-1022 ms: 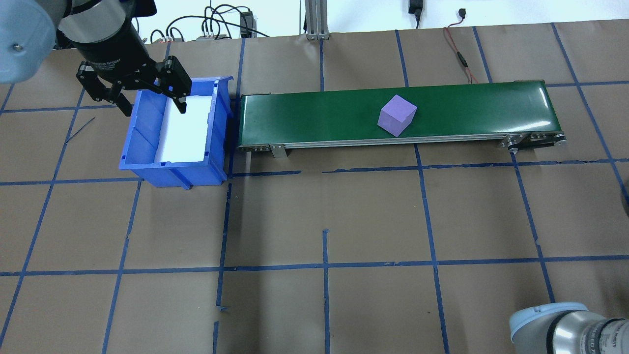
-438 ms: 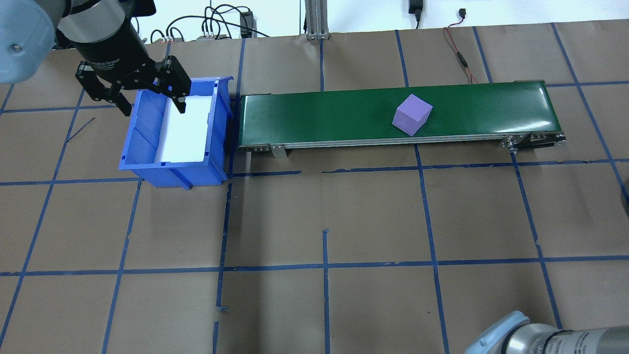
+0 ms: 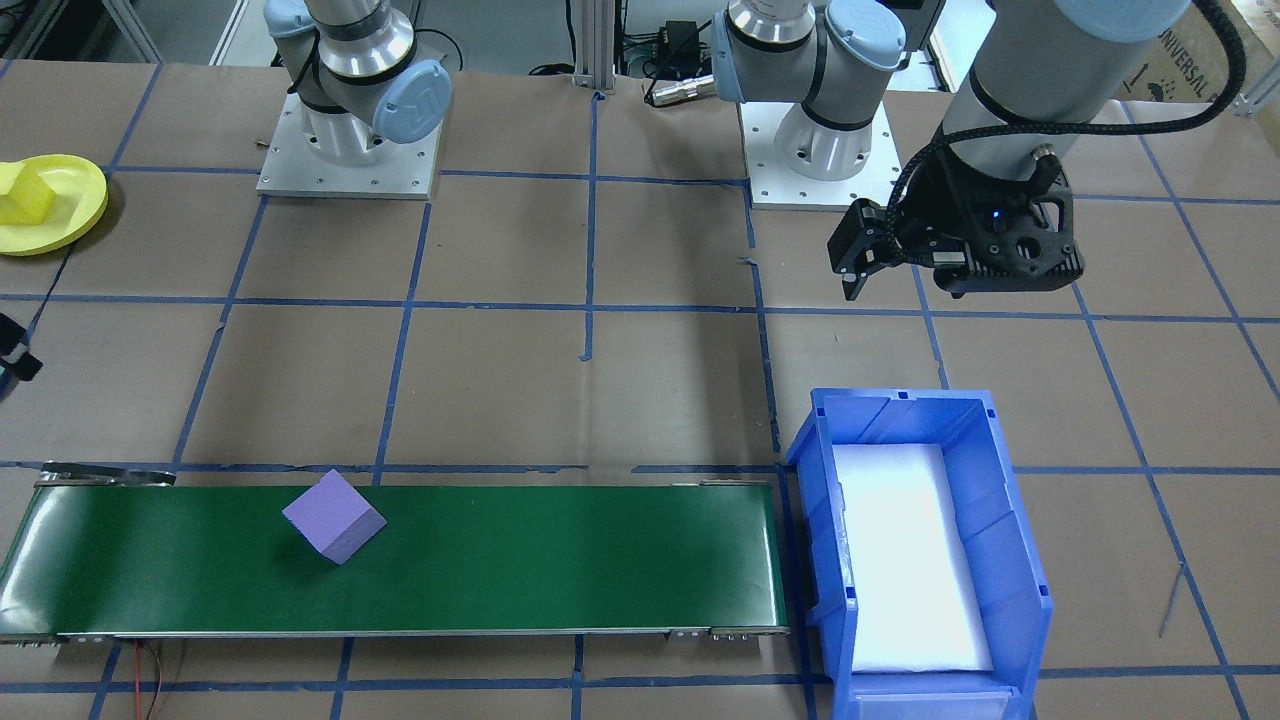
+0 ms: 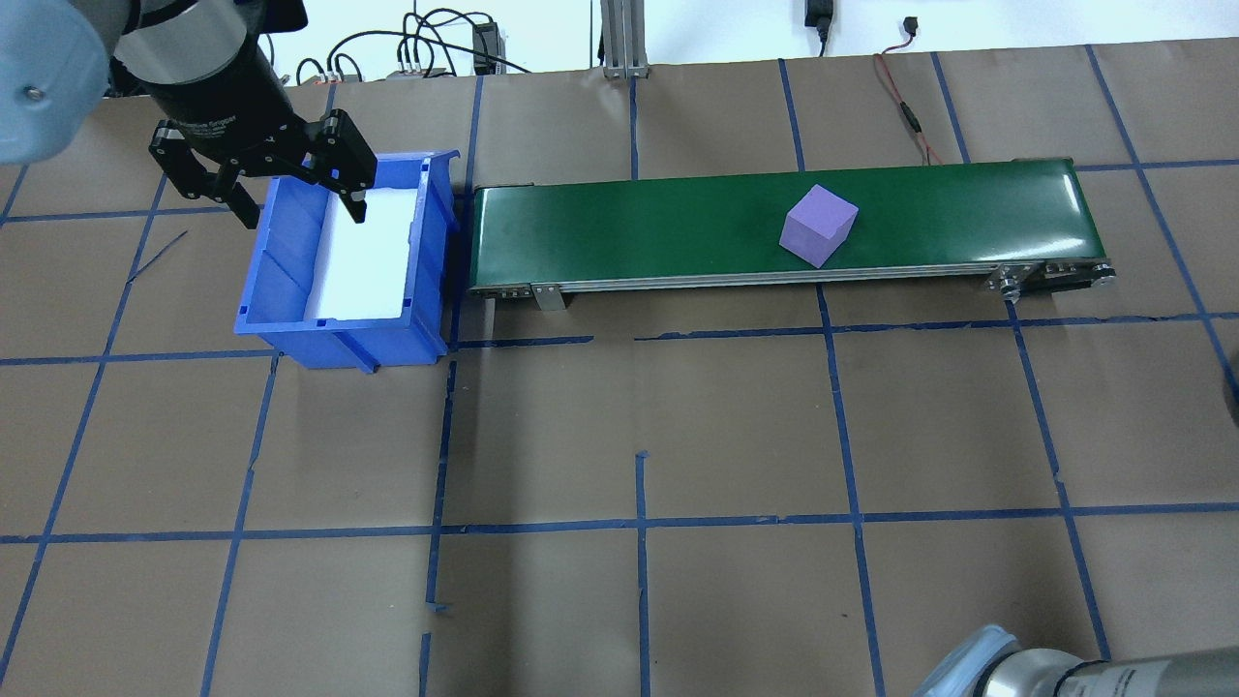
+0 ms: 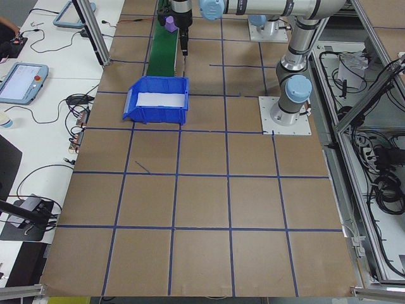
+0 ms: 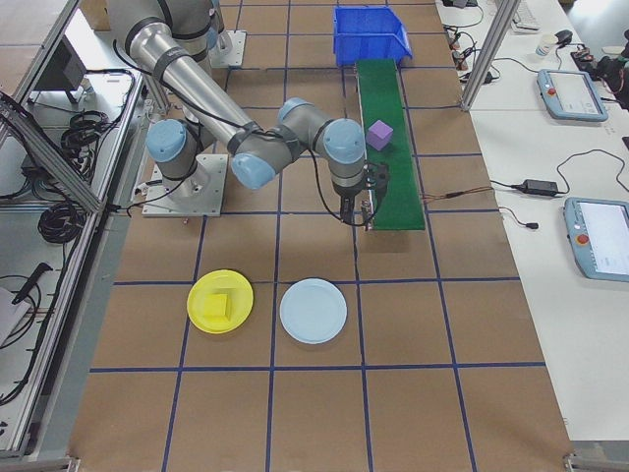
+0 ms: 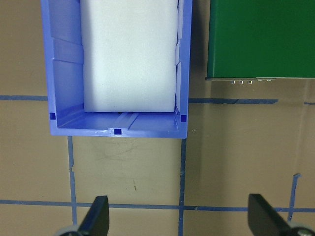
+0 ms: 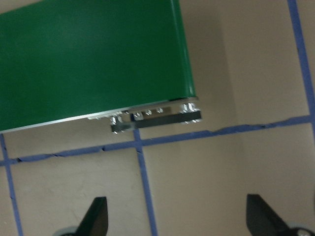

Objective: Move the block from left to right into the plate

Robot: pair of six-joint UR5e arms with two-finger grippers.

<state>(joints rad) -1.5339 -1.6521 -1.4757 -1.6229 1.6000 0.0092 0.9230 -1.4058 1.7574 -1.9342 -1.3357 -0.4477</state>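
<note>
A purple block [image 4: 819,226] sits on the long green belt [image 4: 678,227], nearer the belt's right end than its left end, and it is turned a bit so one corner points at the front edge. Nothing is touching it. At the belt's left end stands a blue bin [image 4: 290,290] with a white pad [image 4: 363,257] inside. The left gripper [image 4: 259,189] hangs over the bin's front right corner with its two fingers spread wide and nothing between them. The right gripper [image 8: 174,216] hangs near the belt's right end, over the brown table [image 4: 629,436] just in front of the belt; its fingers are spread wide too, and they hold nothing. Two plates lie on the table well past the belt's right end: a yellow plate [image 6: 220,301] with a yellow block [image 6: 218,307] on it, and a pale blue plate [image 6: 314,311] just beside it.
</note>
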